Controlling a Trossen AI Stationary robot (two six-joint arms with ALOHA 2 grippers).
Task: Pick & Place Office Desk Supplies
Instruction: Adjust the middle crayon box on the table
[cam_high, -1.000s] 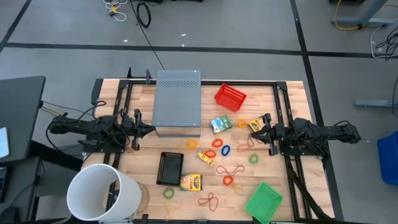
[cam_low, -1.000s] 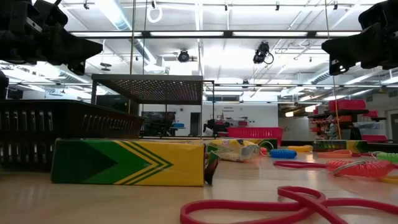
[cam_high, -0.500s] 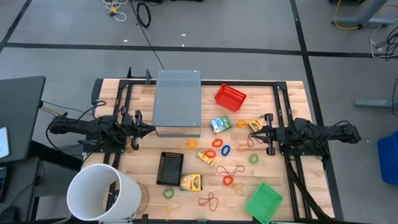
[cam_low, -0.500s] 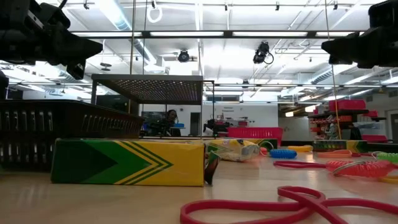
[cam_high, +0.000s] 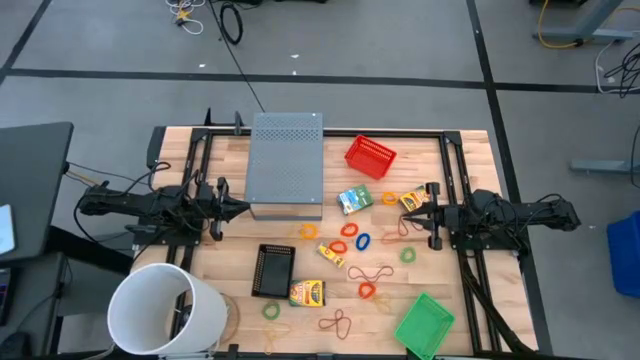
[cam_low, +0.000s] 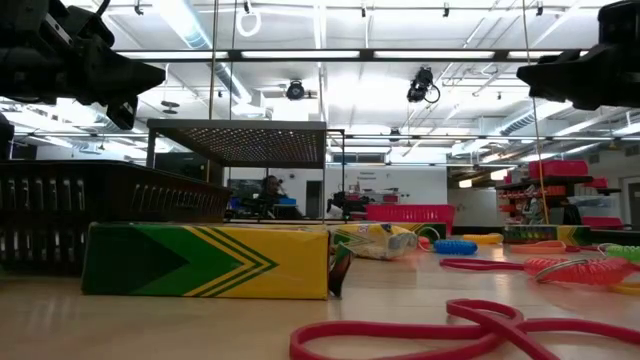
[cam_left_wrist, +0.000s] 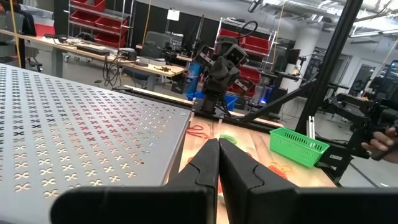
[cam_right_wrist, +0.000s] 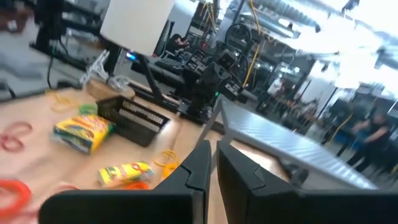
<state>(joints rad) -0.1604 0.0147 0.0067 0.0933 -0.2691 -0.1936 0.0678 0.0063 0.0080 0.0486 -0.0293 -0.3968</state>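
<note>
Left gripper (cam_high: 243, 209) sits closed w/ nothing in it, at the table's left side just beside the grey perforated box (cam_high: 286, 164). Right gripper (cam_high: 413, 210) is on the right side, fingers nearly together, holding nothing, close to a crayon box (cam_high: 410, 201). More crayon boxes lie mid-table: one (cam_high: 354, 200) by the red basket (cam_high: 370, 156), one (cam_high: 331, 255) in the centre, one (cam_high: 307, 293) next to the black tray (cam_high: 272, 270). Rubber bands (cam_high: 362, 242) are scattered btwn the arms. Green basket (cam_high: 424, 324) and white bucket (cam_high: 165, 310) stand at the near edge.
</note>
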